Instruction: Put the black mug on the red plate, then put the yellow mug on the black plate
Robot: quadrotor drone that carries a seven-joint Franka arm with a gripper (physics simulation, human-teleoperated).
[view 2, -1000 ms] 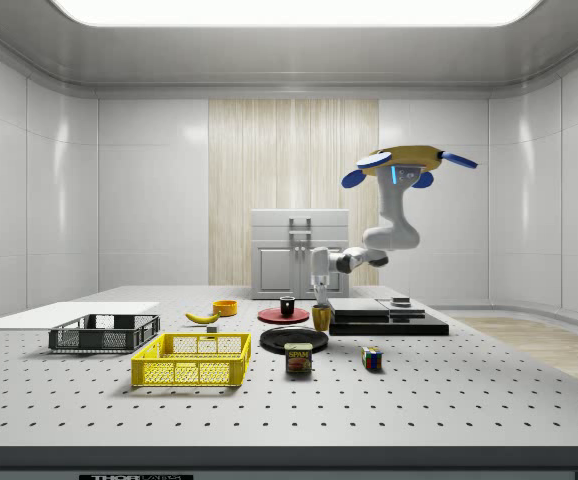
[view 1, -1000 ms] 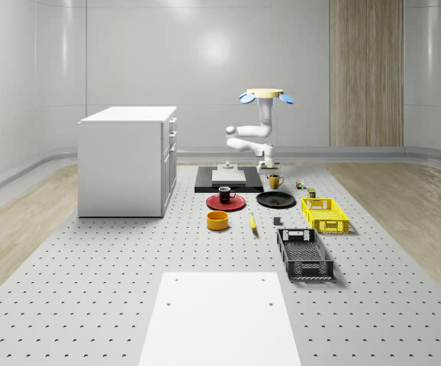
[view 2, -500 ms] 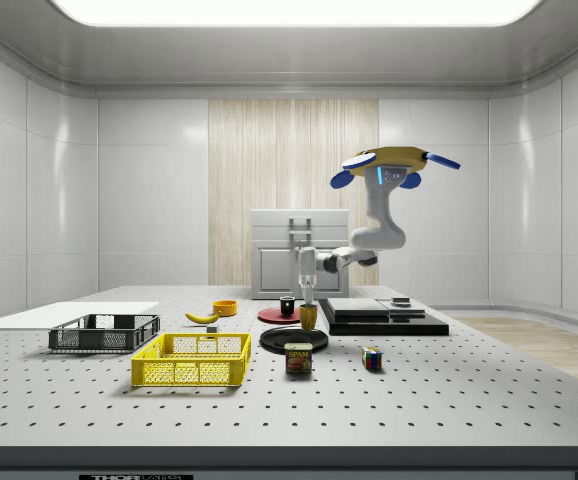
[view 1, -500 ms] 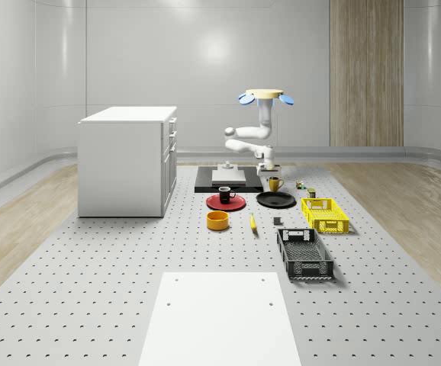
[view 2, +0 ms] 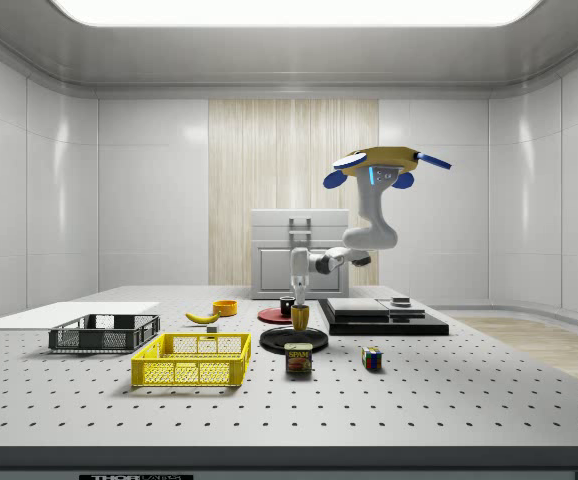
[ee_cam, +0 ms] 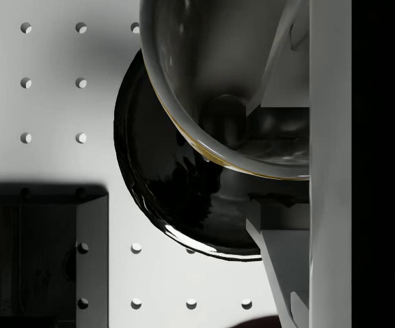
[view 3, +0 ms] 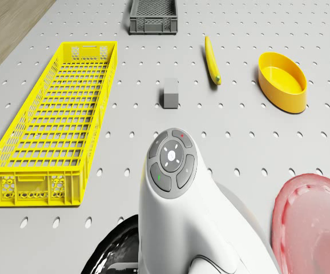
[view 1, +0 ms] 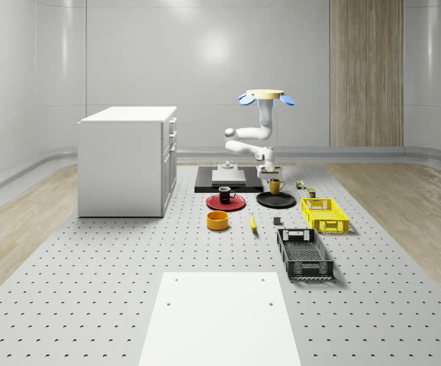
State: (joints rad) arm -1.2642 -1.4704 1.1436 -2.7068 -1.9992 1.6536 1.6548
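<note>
the drone [view 1: 265,96] hovers in the air above the far part of the perforated counter [view 1: 129,267], over the dark slab [view 1: 228,180] that lies beyond the plates. its white arm [view 2: 354,240] bends down and forward from the drone's body, and the claw [view 2: 298,303] points straight down over the black plate [view 1: 276,200].

the claw is clenched on the yellow mug [view 1: 275,184], gripping it by the rim. in the side view the yellow mug hangs just above the black plate [view 2: 294,340], close to it; whether its base touches the plate cannot be told. in the wrist view the mug's rounded inside [ee_cam: 238,89] sits against the claw's finger [ee_cam: 331,164], with the glossy black plate [ee_cam: 177,198] directly beneath it.

the black mug [view 1: 224,194] stands upright on the red plate [view 1: 225,203], which lies just beside the black plate on the whole-scene view's left. in the drone view an edge of the red plate [view 3: 313,222] shows next to the arm's wrist.

nearer the whole-scene camera lie a yellow bowl [view 1: 218,220], a banana [view 1: 252,222] and a small grey block [view 1: 278,222], all apart from the plates. a yellow crate [view 1: 324,214] sits on the whole-scene view's right of the black plate, and a dark grey crate [view 1: 304,253] lies nearer still. a white cabinet [view 1: 127,160] stands on the counter at the whole-scene view's left. in the side view a tin [view 2: 298,359] and a coloured cube [view 2: 371,358] rest in front of the black plate.
</note>
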